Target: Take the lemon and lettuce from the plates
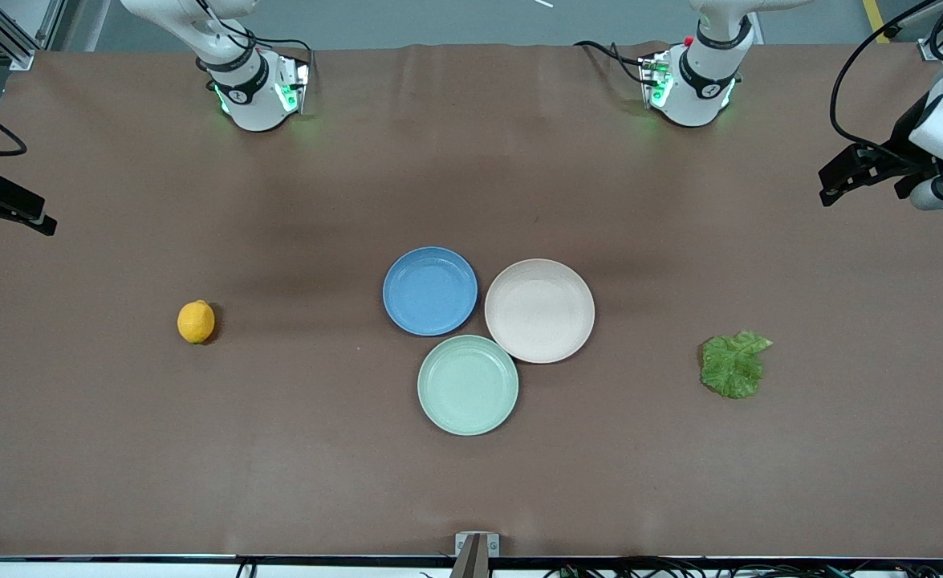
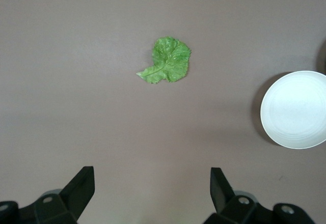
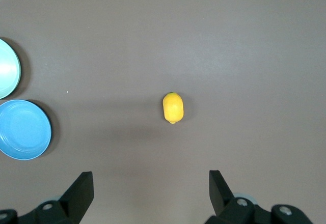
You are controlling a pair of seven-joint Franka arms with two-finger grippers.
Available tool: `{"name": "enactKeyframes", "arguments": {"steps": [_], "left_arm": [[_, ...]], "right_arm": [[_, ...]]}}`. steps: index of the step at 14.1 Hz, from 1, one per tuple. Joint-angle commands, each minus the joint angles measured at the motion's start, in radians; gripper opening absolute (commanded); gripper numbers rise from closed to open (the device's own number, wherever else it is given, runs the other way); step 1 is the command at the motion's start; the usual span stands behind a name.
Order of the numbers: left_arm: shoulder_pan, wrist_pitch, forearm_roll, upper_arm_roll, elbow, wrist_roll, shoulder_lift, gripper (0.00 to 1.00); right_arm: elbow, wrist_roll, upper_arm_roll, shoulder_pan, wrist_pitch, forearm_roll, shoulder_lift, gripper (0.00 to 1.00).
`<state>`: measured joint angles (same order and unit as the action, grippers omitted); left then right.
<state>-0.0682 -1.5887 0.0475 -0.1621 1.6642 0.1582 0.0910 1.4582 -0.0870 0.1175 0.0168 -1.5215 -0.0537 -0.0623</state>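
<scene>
Small oval yellow-orange lemon sits on the bare brown table toward the right arm's end, well apart from the round blue plate. Flat crinkled green lettuce leaf lies on the table toward the left arm's end, apart from the round pale beige-pink plate. Both plates are empty; a mint-green plate sits nearer the front camera, touching them.

Lemon looks firm, smooth and prone to rolling: pinch across its short middle. Lettuce looks light, limp and tearable: pinch at a raised ruffle or edge.

Left gripper hangs high over the table near the lettuce, fingers spread wide, holding nothing. Right gripper is high near the lemon, also spread and empty.
</scene>
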Motion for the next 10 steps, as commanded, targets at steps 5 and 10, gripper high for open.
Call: {"name": "enactKeyframes", "arguments": {"steps": [5,10], "left_arm": [[-0.004,-0.027,-0.015,0.001,0.008,-0.023,-0.001,1.0],[-0.005,-0.016,-0.015,0.001,0.006,-0.032,0.007,1.0]], "right_arm": [[-0.061,0.007,-0.016,-0.021,0.011,0.045,-0.014,1.0],[-0.061,0.006,-0.019,-0.02,0.006,0.046,-0.014,1.0]]}}
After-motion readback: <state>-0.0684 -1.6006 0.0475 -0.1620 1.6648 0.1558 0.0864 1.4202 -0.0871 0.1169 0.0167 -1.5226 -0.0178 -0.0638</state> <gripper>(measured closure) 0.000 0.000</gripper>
